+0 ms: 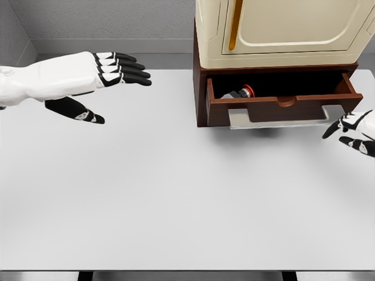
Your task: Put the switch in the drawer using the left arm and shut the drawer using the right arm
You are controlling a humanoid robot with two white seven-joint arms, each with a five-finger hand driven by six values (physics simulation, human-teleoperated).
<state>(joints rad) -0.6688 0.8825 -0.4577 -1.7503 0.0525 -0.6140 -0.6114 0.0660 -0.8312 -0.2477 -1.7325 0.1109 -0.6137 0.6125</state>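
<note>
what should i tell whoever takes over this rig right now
Left hand: open, fingers spread, holding nothing, hovering over the table at the left, away from the cabinet.
Right hand: at the right edge, open, holding nothing, just right of the drawer front; touching or not, cannot tell.
Switch: lying inside the drawer, red part showing.
Drawer: pulled open under the cream cabinet.
Done: switch is in the drawer.
Left: push the drawer shut with the right hand.

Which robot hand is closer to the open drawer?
The right hand, low at the picture's right edge, is just beside the brown drawer's front corner. The left hand hangs far off over the white table, fingers spread, holding nothing.
</note>
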